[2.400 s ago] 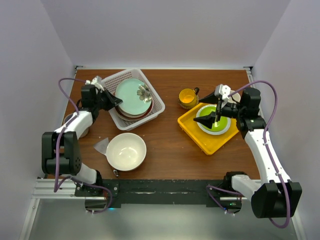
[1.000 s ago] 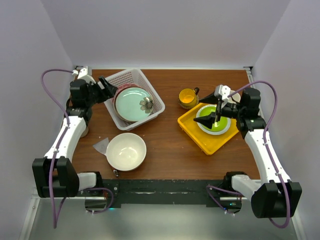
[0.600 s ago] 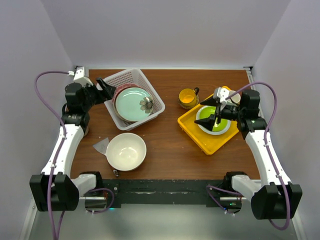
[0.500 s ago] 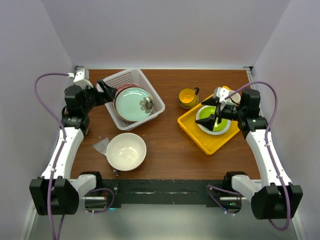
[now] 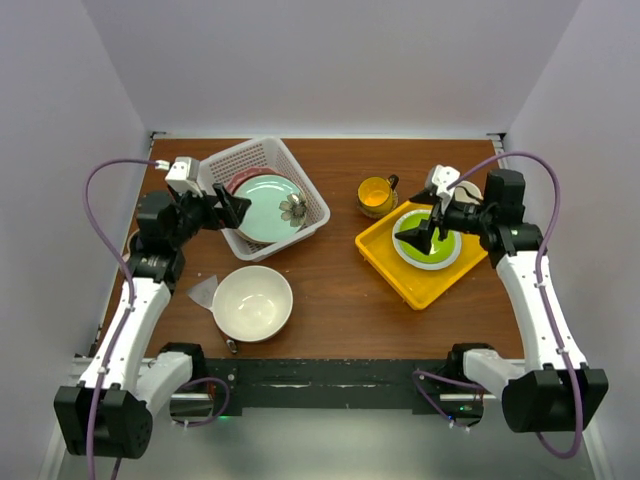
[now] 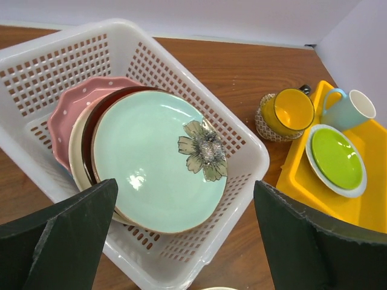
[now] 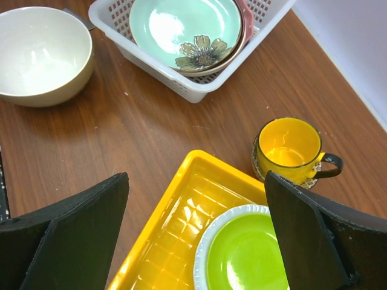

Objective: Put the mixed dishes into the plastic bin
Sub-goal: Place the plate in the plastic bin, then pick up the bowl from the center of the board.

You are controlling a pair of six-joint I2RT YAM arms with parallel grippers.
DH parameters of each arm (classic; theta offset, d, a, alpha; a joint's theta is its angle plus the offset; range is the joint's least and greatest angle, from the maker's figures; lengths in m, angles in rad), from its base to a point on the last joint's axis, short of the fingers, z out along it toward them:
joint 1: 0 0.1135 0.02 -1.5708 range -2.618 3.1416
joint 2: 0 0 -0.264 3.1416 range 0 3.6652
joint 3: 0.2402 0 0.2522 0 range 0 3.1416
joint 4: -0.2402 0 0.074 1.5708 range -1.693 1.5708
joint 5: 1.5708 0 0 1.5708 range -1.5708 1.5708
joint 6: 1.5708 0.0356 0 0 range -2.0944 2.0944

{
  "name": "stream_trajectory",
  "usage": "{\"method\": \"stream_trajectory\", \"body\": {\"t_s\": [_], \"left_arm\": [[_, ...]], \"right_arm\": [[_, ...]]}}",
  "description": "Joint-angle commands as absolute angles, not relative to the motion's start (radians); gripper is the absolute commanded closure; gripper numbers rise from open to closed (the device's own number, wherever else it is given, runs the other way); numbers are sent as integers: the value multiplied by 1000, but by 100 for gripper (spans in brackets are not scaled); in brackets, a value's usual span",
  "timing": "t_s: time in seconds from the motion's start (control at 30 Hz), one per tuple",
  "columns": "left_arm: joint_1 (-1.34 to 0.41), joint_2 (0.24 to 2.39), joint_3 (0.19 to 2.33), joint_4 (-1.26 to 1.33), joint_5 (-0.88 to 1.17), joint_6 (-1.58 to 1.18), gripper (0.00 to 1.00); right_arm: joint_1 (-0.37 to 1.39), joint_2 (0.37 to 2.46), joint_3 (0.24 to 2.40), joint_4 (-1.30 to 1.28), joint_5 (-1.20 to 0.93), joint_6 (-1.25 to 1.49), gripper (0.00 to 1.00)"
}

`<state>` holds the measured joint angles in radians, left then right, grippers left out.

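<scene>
Plate stack (image 6: 151, 163) in white bin (image 6: 175, 72)

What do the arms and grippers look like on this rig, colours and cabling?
Both match: left arm and right arm have white link shells and black joint housings. A purple cable runs outside each. Left gripper and right gripper are matte black, with a small white module behind; fingers are broad flat black wedges.
</scene>
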<state>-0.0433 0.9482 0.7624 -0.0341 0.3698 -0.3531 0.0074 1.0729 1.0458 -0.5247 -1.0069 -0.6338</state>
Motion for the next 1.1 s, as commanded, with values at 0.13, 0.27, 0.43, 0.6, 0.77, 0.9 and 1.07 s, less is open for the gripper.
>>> {"method": "stream_trajectory", "body": {"t_s": [0.13,0.27,0.43,0.6,0.77,0.9,1.07], "left_arm": [[-57,885,753,2,402,-278,0],[-57,874,752,2,413,-276,0],[-57,859,749,2,411,-267,0],[-57,847,746,2,416,-265,0],[-54,842,747,2,423,-259,0],[-54,839,747,2,437,-259,0],[-52,830,744,2,448,-258,0]], "right_arm": [[5,1130,1086,-560,-1032,-637,2],[3,1135,1088,-566,-1045,-643,2],[5,1132,1085,-597,-1057,-658,2],[3,1123,1083,-629,-1080,-680,2],[5,1129,1072,-647,-1109,-696,2],[5,1143,1071,-690,-1114,-730,2],[5,1146,1078,-715,-1072,-753,2]]}}
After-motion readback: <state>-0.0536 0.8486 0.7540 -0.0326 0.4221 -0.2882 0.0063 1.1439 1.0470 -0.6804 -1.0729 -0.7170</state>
